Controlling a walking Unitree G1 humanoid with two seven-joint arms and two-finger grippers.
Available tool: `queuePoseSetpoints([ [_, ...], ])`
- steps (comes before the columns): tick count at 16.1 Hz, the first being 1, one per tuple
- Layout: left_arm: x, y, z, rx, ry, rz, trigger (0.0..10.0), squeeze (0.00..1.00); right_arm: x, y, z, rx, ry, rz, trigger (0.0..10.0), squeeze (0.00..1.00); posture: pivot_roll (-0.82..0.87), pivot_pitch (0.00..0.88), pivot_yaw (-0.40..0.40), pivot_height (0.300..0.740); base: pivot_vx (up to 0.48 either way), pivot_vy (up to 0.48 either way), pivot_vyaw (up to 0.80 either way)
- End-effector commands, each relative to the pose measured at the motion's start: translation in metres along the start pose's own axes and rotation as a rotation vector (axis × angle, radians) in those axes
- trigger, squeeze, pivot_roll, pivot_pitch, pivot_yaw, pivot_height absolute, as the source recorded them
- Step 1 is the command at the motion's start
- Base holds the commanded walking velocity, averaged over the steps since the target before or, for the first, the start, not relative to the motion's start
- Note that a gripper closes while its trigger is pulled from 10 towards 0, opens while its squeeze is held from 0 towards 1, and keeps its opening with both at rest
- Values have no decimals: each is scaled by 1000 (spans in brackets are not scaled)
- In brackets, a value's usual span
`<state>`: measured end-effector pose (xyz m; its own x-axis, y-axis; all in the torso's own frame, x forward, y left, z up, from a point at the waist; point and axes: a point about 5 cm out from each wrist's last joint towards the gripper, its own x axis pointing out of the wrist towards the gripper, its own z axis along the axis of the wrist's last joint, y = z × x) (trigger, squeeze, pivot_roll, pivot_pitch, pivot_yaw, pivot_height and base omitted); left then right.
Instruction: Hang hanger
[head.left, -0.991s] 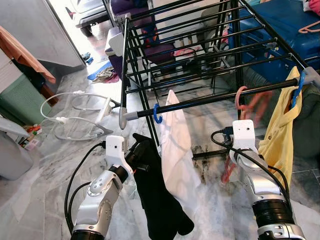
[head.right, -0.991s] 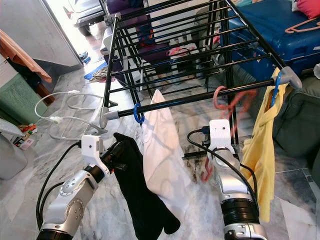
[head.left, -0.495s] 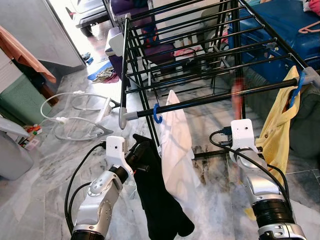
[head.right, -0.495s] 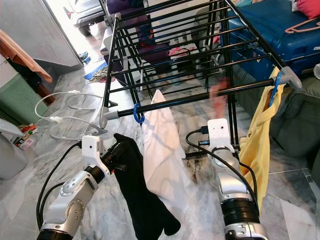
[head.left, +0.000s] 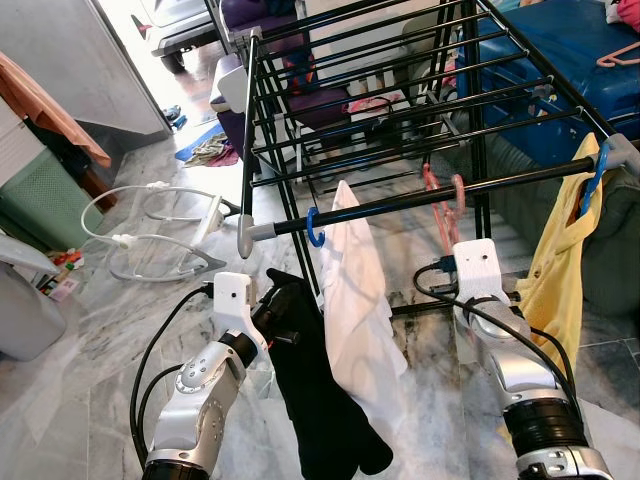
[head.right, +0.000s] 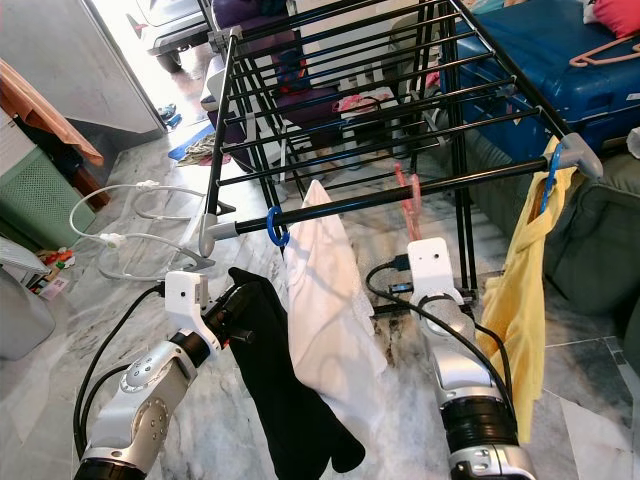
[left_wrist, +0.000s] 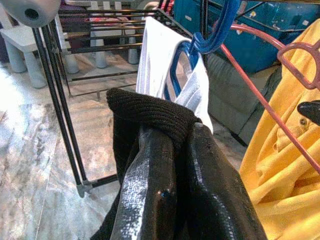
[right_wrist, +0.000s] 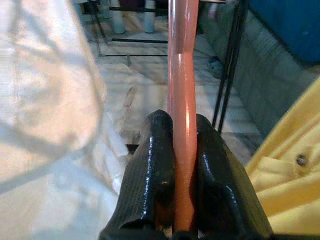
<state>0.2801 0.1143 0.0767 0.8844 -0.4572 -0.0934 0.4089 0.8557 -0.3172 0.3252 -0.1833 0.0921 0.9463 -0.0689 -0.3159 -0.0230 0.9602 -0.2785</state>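
A pink hanger (head.left: 443, 199) stands upright against the front rail (head.left: 400, 201) of the black drying rack; whether its hook is over the rail I cannot tell. My right gripper (right_wrist: 182, 120) is shut on the pink hanger (right_wrist: 182, 75), just below the rail, between a white shirt (head.left: 355, 300) on a blue hanger (head.left: 314, 228) and a yellow shirt (head.left: 560, 270). My left gripper (left_wrist: 175, 132) is shut on a black garment (head.left: 310, 390), low and left of the white shirt. The garment drapes over its fingers and hangs down.
The rack's rear bars (head.left: 380, 70) stretch back over a stool and clothes. A blue suitcase (head.left: 560, 50) and a dark sofa (head.left: 610, 280) lie at the right. A green basket (head.left: 40, 200) and a white tubular frame with grey feet lie at the left on the marble floor.
My right arm has hardly moved and still holds the pink hanger by the front rail. The left arm and the black garment have not moved.
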Motion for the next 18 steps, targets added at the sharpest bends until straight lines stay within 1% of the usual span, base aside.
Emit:
queuePoseSetpoints([
  [1, -1, 9, 4, 28, 1, 32, 10000, 0, -5, 11, 11, -21, -71, 55, 0, 0, -238, 0, 257, 740, 0, 0, 0],
  [3, -1, 11, 3, 38, 9, 56, 10000, 0, -11, 8, 12, -27, -101, 55, 0, 0, -242, 0, 256, 740, 0, 0, 0],
  [4, -1, 13, 2, 44, 14, 87, 10000, 0, -19, 3, 11, -13, -132, 49, 0, 0, -244, 0, 250, 740, 0, 0, 0],
  [5, -1, 14, 1, 47, 16, 103, 10000, 0, -25, 0, 8, -10, -143, 49, 2627, 0, -246, 0, 245, 740, 0, 0, 0],
  [6, -1, 14, 1, 49, 16, 109, 10000, 0, -28, -1, 6, -8, -143, 47, 5608, 0, -246, 0, 245, 740, 0, 0, 0],
  [7, -1, 15, -1, 59, 19, 135, 10000, 0, -39, -4, -9, -3, -123, 51, 10000, 0, -249, 0, 240, 740, 0, 0, 0],
  [9, -1, 16, -2, 74, 26, 155, 10000, 0, -51, -5, -27, -20, -97, 68, 10000, 0, -251, 0, 233, 740, 0, 0, 0],
  [12, -1, 18, -3, 90, 32, 187, 10000, 0, -61, -2, -39, -31, -78, 93, 10000, 0, -252, 0, 229, 740, 0, 0, 0],
  [18, -1, 18, -4, 106, 44, 192, 10000, 0, -62, 2, -40, -24, -76, 115, 10000, 0, -249, 0, 229, 740, 0, 0, 0],
])
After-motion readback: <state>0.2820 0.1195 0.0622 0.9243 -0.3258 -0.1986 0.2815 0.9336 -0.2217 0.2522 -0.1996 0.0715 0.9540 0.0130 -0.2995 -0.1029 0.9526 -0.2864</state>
